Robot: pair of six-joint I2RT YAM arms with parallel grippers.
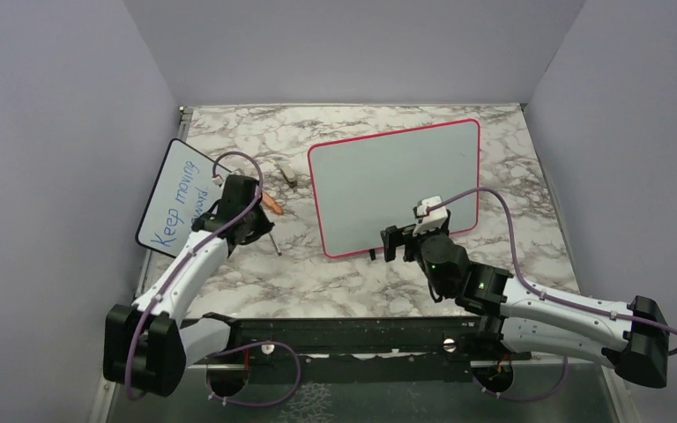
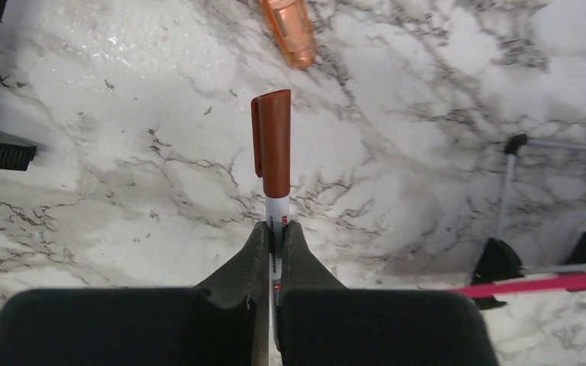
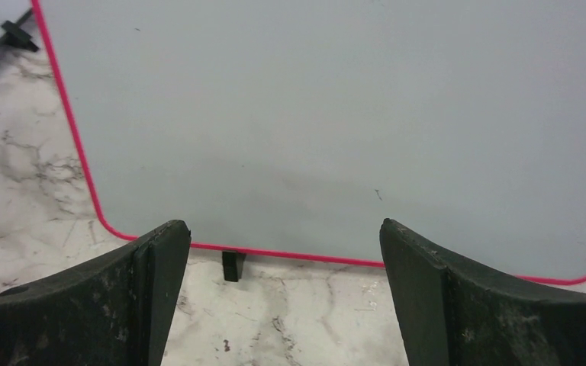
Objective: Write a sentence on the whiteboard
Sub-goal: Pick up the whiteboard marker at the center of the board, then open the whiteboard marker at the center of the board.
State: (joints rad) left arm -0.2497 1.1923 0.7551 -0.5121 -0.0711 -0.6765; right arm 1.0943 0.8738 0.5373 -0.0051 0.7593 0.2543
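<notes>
Marker [image 2: 273, 152], capped, clamped in left fingers [image 2: 255, 255]; right fingers [image 3: 149, 263] apart, facing whiteboard [image 3: 336, 114].

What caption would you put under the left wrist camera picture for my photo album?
Left gripper pinches a capped brown marker; marble table behind, pink-framed whiteboard at right.

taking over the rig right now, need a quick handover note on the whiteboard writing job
Left claw: shut on the marker, whose brown-red cap is on.
Right claw: open, holding nothing, at the near edge of the whiteboard.
Whiteboard: mid-table, right of the left arm, surface blank.
Done: marker gripped.
Left: uncap the marker, bring it to the board, write the sentence.
</notes>
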